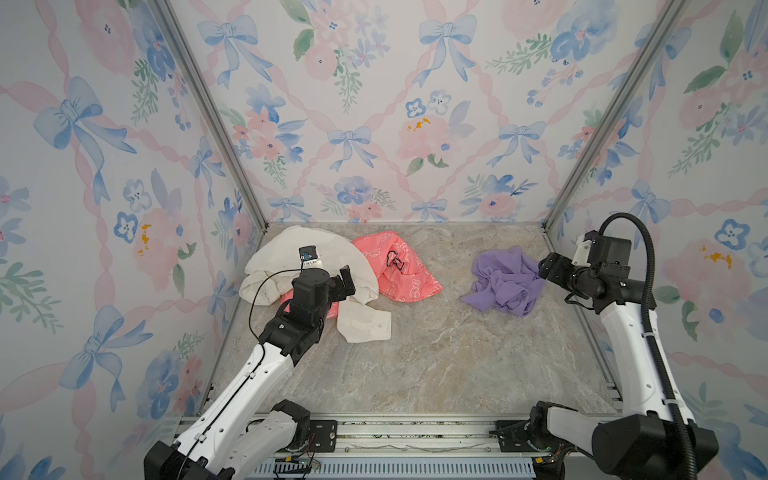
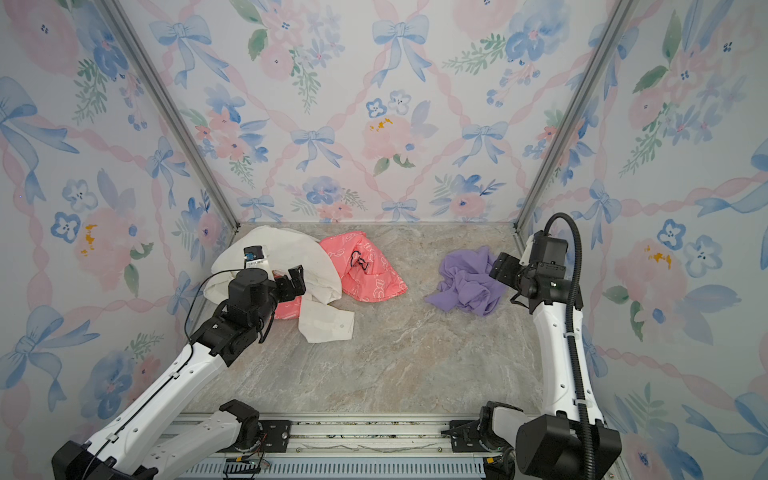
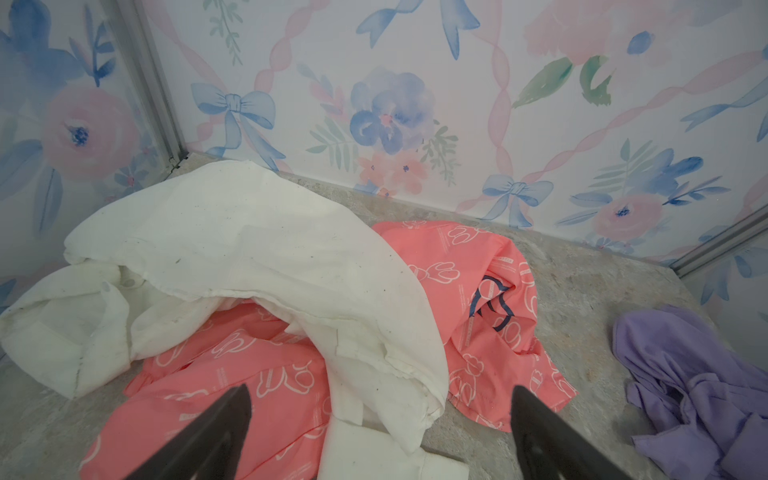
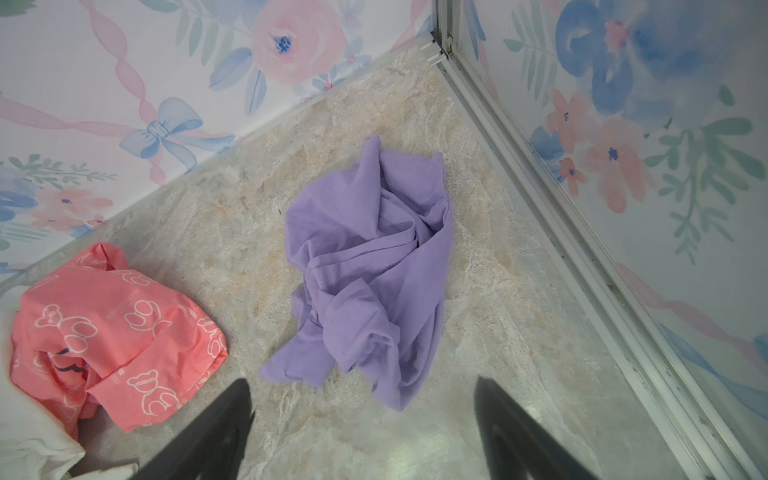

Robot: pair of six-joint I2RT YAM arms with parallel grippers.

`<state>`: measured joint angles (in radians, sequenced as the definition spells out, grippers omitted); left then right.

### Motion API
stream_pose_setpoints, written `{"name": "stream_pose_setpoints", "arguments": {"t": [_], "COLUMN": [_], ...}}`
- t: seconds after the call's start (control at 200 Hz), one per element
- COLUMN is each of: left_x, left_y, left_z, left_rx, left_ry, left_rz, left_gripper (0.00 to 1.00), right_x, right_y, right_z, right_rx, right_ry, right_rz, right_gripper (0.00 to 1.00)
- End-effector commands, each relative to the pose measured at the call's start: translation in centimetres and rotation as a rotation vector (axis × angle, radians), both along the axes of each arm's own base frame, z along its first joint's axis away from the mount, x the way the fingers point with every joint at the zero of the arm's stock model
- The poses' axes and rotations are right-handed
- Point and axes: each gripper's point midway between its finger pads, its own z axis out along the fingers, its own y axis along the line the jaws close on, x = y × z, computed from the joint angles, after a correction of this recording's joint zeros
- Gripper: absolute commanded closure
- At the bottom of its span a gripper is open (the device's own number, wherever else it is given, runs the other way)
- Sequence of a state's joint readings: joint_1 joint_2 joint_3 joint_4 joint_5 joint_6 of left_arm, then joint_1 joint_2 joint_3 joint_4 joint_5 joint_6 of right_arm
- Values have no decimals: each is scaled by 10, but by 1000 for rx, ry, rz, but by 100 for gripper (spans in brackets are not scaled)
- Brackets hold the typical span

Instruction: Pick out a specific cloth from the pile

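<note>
The cloth, plain lavender, lies crumpled on the floor at the right, apart from the pile. The pile at the back left is a cream-white shirt draped over a coral-pink cloth with white bear outlines. My right gripper is open just beside the cloth's right edge, with nothing between its fingers. My left gripper hangs open over the front of the pile, holding nothing. The left wrist view also catches the cloth at its edge.
Floral-papered walls close in the marble-patterned floor on three sides, with aluminium posts at the back corners. A metal rail carrying both arm bases runs along the front. The right wall's frame is close behind the cloth.
</note>
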<state>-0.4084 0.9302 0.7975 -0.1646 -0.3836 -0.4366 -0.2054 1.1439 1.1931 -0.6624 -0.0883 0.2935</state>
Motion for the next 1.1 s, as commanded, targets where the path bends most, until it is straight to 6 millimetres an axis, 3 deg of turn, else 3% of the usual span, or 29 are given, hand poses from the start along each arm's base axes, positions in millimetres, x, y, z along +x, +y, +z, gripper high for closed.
{"name": "stream_pose_setpoints", "arguments": {"t": [0.0,0.105,0.12,0.22,0.33,0.58,0.8,1.095], "left_x": [0,0,-1,-1,-1,3,5,10], "left_y": [17,27,29,41,54,88,117,120], "left_z": [9,11,-1,-10,-19,-58,-84,-119], "left_rx": [79,105,118,141,160,212,234,248], "left_ry": [-81,-130,-112,-146,-191,-173,-162,-138], "left_rz": [49,76,79,110,140,216,295,286], "left_gripper": [2,2,2,2,2,2,2,2], "right_x": [1,0,-1,0,2,6,11,17], "right_y": [1,5,6,12,20,32,35,25], "right_z": [16,17,17,9,-5,-34,-61,-103], "right_rx": [-4,-9,-9,-14,-23,-113,-227,-287], "right_ry": [-120,-168,-170,-175,-171,-197,-258,-250], "right_rz": [-25,-18,-16,9,35,78,110,82], "right_gripper": [11,10,8,6,5,0,3,3]}}
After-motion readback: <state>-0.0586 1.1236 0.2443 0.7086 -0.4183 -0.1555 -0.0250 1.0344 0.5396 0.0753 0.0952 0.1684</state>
